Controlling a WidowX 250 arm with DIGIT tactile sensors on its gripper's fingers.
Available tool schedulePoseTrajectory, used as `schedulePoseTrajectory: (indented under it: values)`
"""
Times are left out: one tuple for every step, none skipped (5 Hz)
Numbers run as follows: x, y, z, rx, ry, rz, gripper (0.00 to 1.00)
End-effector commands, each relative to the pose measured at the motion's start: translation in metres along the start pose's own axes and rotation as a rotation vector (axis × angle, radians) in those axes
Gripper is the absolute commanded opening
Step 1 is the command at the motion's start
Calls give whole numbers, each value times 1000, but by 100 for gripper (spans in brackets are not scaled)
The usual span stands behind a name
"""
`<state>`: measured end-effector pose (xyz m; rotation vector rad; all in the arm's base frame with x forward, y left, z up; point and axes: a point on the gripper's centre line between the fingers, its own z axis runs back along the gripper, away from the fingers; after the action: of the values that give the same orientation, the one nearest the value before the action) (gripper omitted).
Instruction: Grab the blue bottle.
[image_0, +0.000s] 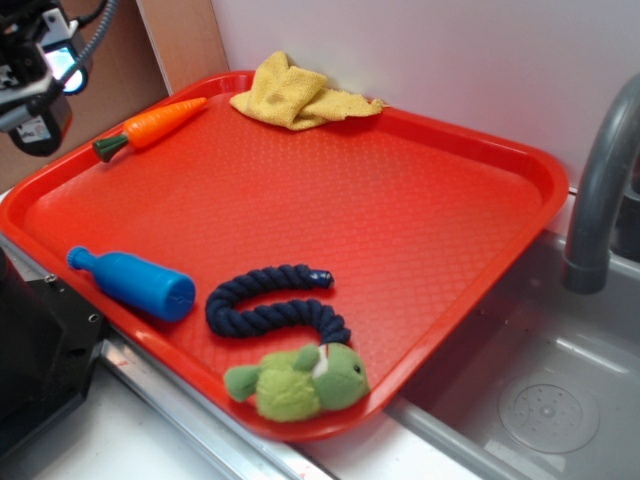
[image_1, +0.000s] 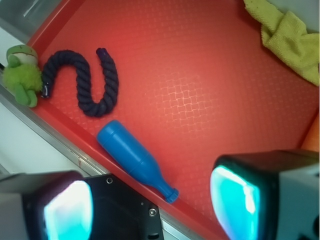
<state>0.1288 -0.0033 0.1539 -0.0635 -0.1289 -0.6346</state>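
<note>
I have the small bright-blue plastic bottle (image_0: 133, 284) lying on its side near the front-left rim of the red textured plastic tray (image_0: 400, 200), its narrow neck pointing toward the tray's left edge. Its base sits just beside the dark navy braided rope (image_0: 268, 305), which curls toward the green plush frog toy (image_0: 297, 380).

The risks I see: the bottle is round and smooth, so a pinch off its centreline could roll it away or squirt it out. It also lies close to the raised rim, so one finger coming down on that side may strike the rim instead of the tray floor. Closing too near the base could snag the rope.

My gripper (image_1: 150, 205) hangs high over the tray's left side, well above the bottle. The wrist view shows its two fingers (image_1: 65, 210) spread wide apart, nothing between them, touching nothing; the bottle's neck shows in the gap below.
</note>
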Motion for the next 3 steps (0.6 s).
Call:
schedulePoseTrajectory:
  values:
    - [-10, -1, -44, -33, 47, -37, 100]
    - [-7, -9, -71, -23, 39, -146, 100]
    - [-11, -22, -96, -25, 78, -214, 100]
